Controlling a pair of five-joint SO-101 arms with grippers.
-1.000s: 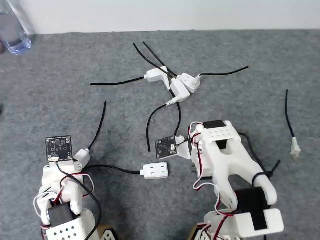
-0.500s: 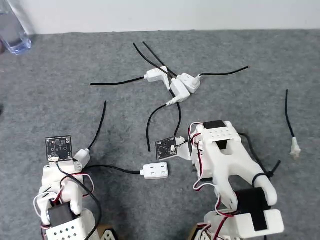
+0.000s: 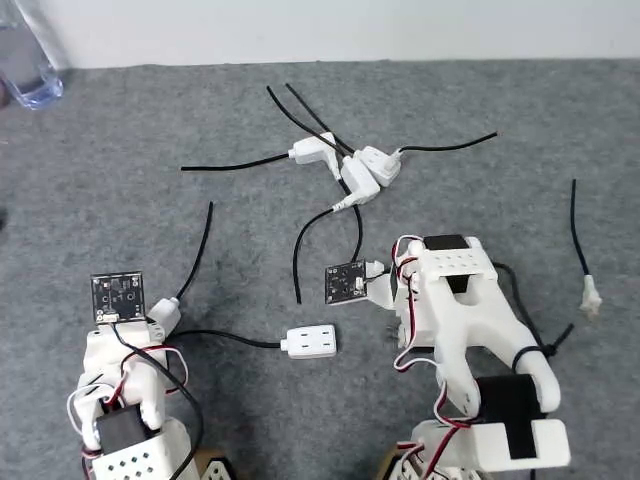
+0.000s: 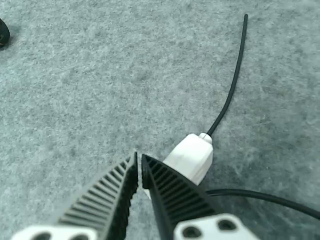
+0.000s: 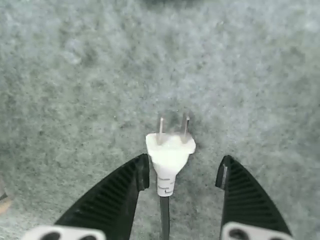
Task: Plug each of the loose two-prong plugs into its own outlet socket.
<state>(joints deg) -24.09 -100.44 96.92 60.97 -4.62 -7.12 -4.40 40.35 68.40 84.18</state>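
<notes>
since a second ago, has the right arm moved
Yes. In the high view the right arm has shifted up and slightly rightward, farther from the outlet socket.

The plug [image 4: 192,156] lies partly hidden behind the left hand [image 4: 139,160].

A white outlet block [image 3: 310,342] lay flat, its black cord trailing left. A white two-prong plug [image 5: 169,152] lay flat with both prongs bare. Another plug [image 3: 165,315] lay left of the block. A fourth plug [image 3: 591,295] lay far right, well apart. Three white connectors [image 3: 356,184] lay bunched farther back.
</notes>
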